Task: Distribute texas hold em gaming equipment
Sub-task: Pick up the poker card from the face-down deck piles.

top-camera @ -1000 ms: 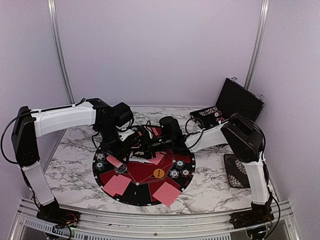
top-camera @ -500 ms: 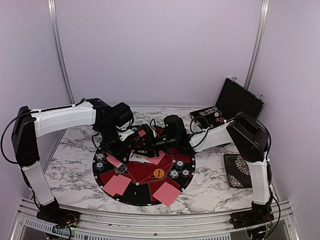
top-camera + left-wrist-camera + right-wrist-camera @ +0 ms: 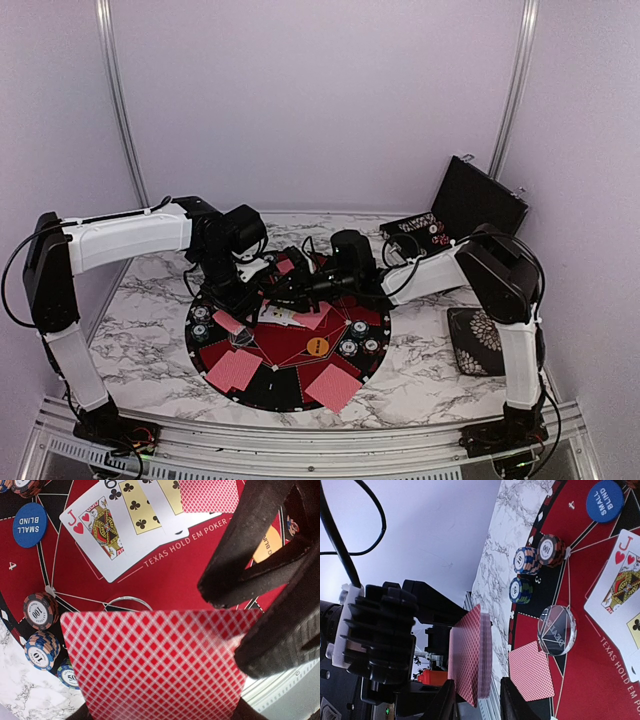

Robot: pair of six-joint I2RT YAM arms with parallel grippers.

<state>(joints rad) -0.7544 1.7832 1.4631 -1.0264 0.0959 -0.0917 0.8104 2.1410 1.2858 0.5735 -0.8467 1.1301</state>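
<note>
A thick deck of red diamond-backed playing cards (image 3: 470, 657) is held upright in the left gripper (image 3: 437, 645) over the left part of the round red-and-black poker mat (image 3: 290, 345). The right gripper (image 3: 476, 700) has its fingers either side of the deck's edge; contact cannot be told. Face-up jack of hearts (image 3: 100, 527), blue "SMALL BLIND" disc (image 3: 29, 525) and striped chip stacks (image 3: 40, 630) lie on the mat
</note>
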